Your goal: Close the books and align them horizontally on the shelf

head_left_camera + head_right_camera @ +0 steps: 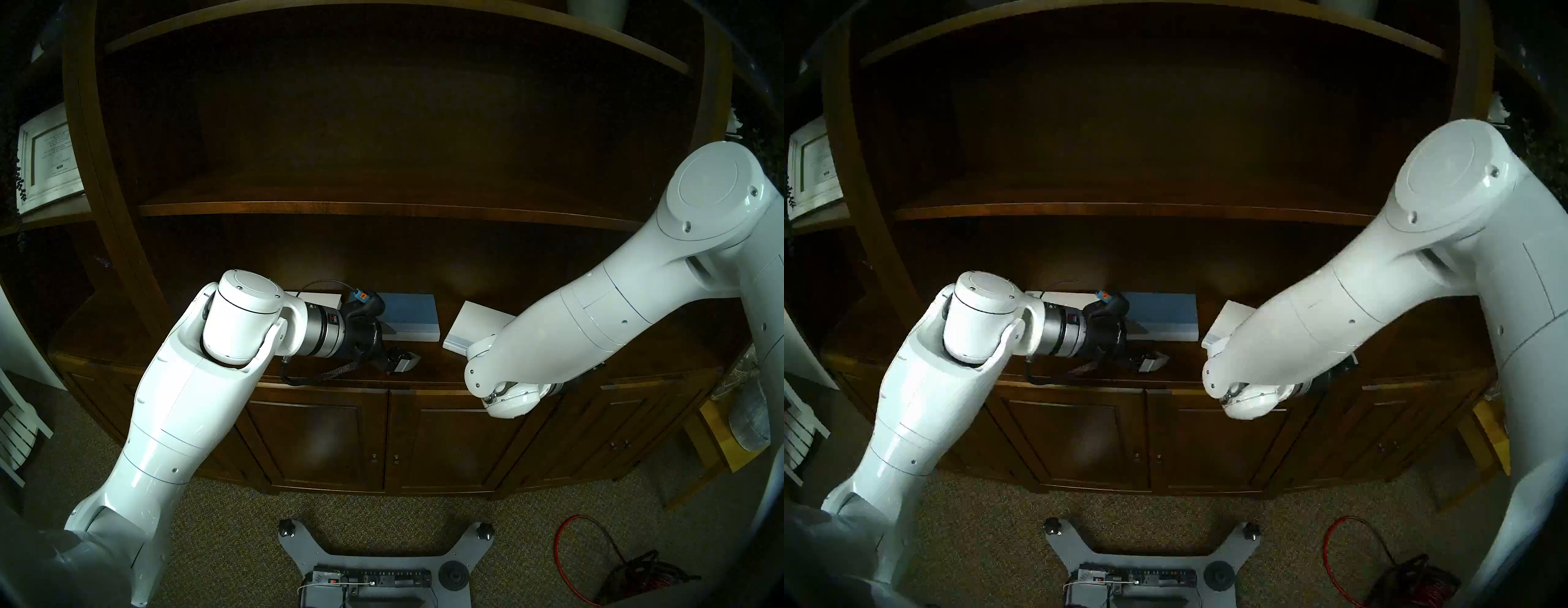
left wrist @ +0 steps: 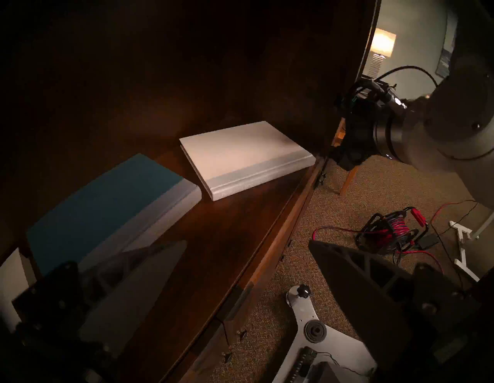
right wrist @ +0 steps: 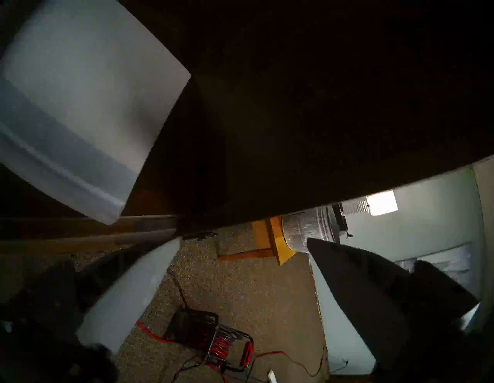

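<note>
Head camera views show three closed books lying flat on the deep dark-brown shelf (image 1: 551, 352) above the cabinet doors: a white book (image 1: 316, 299) at the left, mostly hidden behind the left arm's wrist, a blue book (image 1: 409, 316) in the middle, and a white book with a grey-blue spine strip (image 1: 471, 329) at the right, turned at an angle and partly covered by the right arm. The left gripper (image 1: 392, 346) hangs just in front of the blue book, over the shelf's front edge.

Left wrist view shows what the head views hide: the angled book's (image 2: 246, 160) whole cover, apart from the blue book (image 2: 107, 208). The left gripper's (image 2: 248, 244) fingers are spread wide and hold nothing.

Right wrist view shows the right gripper (image 3: 244, 240) beyond the shelf's front edge, fingers wide apart and empty, with the angled book's corner (image 3: 80, 107) near one finger; contact cannot be told.
</note>
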{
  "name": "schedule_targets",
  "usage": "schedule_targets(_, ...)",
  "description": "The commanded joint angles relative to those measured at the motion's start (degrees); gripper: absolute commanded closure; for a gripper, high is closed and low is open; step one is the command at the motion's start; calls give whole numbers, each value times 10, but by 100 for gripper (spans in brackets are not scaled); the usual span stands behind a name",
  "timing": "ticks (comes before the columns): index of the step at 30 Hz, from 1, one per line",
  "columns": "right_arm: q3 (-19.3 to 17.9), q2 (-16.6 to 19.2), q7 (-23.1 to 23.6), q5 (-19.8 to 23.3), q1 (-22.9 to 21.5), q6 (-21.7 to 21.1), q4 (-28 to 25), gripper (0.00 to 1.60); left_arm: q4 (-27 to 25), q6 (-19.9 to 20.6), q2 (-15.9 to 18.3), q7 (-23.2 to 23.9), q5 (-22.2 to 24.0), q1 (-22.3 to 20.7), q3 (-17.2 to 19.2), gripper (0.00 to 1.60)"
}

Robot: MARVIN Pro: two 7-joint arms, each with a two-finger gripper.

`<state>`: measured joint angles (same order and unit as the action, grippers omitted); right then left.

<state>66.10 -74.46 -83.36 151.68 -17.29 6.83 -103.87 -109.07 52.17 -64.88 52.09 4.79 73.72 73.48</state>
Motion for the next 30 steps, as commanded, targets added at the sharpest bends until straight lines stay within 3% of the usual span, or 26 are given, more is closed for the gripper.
schedule_targets(1,-44,25,3,-1,-66,23,-72,0,-11,-3,-2,1,1,-16,5,0)
schedule_targets(11,-120,91,44,7,-106,57,-175,0,-10,-3,-3,0,1,-15,5,0)
schedule_targets(18,-127,140,110,11,-144,95,-246,0,-11,-3,-2,1,1,-16,5,0)
schedule_targets(23,-115,170,167,27,-158,108,-233,0,-11,-3,-2,1,1,-16,5,0)
schedule_targets(30,-131,193,222,43,-149,77,-190,0,-11,-3,-2,1,1,-16,5,0)
